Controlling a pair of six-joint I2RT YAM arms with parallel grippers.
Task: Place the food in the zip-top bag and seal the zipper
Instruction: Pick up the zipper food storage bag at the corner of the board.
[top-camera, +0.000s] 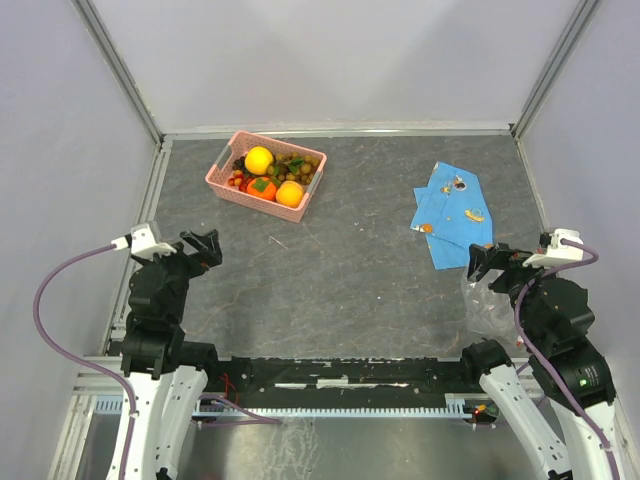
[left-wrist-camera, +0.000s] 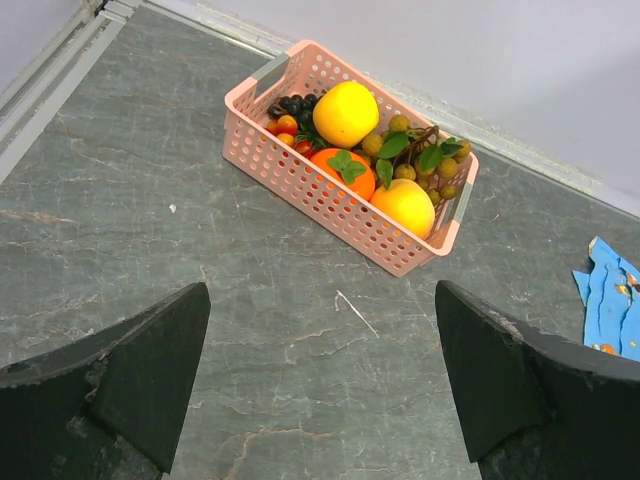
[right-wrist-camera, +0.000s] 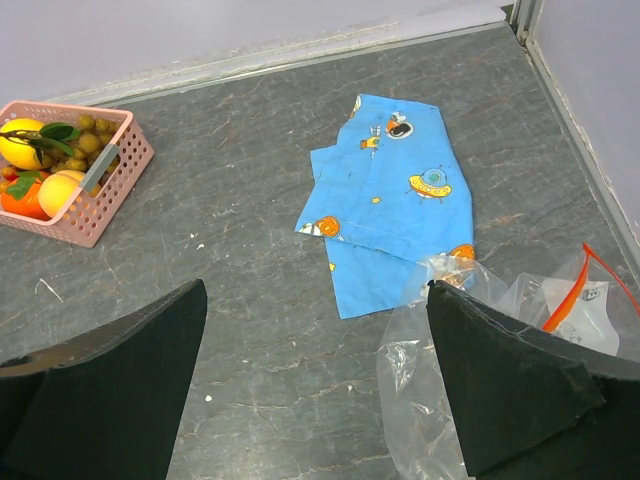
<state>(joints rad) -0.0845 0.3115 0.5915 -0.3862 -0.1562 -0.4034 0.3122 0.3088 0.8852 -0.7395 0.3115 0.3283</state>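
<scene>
The food lies in a pink lattice basket (top-camera: 222, 187) at the back left: a yellow lemon (top-camera: 259, 160), orange round fruits (top-camera: 290, 194), red cherries (left-wrist-camera: 288, 125) and a grape bunch with leaves (left-wrist-camera: 425, 160). The clear zip-top bag (right-wrist-camera: 430, 385) with its red zipper strip (right-wrist-camera: 570, 295) lies crumpled at the right, under my right gripper (top-camera: 492, 262), which is open and empty. My left gripper (top-camera: 200, 248) is open and empty, well short of the basket. The zipper's slider is not visible.
A blue printed cloth (top-camera: 448, 212) lies at the right, just behind the bag; it also shows in the right wrist view (right-wrist-camera: 395, 210). Grey walls close in the table on three sides. A thin white scrap (left-wrist-camera: 357, 312) lies on the table in front of the basket.
</scene>
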